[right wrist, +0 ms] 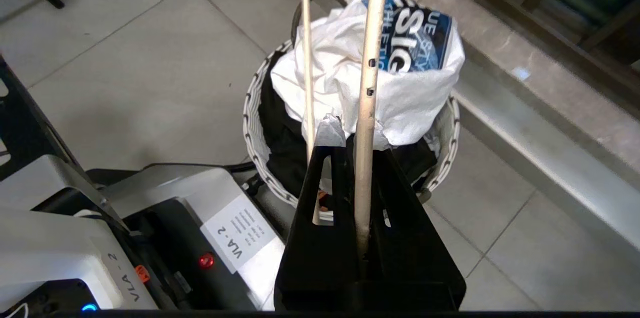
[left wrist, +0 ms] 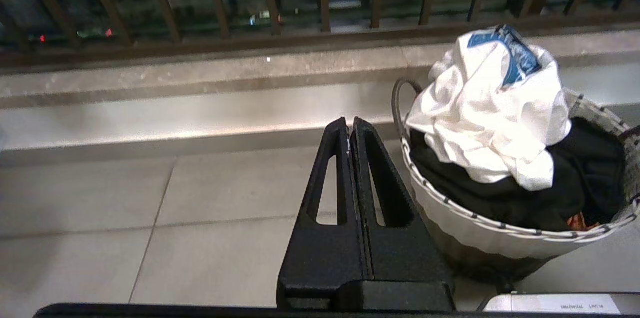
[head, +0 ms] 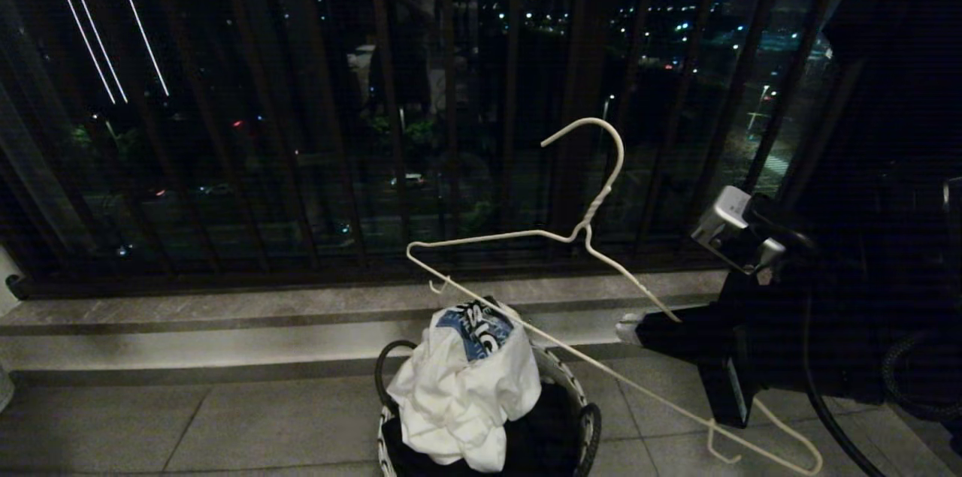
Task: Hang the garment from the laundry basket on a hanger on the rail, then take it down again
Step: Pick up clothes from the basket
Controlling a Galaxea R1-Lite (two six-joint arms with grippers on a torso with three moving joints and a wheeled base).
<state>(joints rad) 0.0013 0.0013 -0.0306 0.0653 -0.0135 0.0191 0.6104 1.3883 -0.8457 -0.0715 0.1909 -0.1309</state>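
The T-shirt [head: 462, 387] lies crumpled on top of the basket [head: 582, 406], heaped over a black garment [left wrist: 505, 193], its blue print [right wrist: 410, 40] turned up toward the balcony bars [head: 391, 109]; the basket stands on the tiled floor [head: 225, 424] near the stone step [head: 188, 334]. The right gripper [right wrist: 357, 150] is pinched on the lower arm of the wire hanger [head: 594, 233], holding it tilted above and to the right of the basket, hook uppermost, one notch hook just over the shirt; the left gripper [left wrist: 350, 125] is pressed together on nothing, low beside the basket. The rail is not in view. The shirt looks light, soft and limp; it should sag and bunch wherever it is lifted, and a pinch on a loose fold would likely raise only a tangle; the collar or a shoulder seam seems the better hold, though neither can be made out in the heap, so a fold near the print may be the nearest guide. The cloth is unlikely to slip from closed fingers, but could drag the black garment up with it. The hanger is thin, springy and smooth; held by one arm it may swing or twist in the grip.
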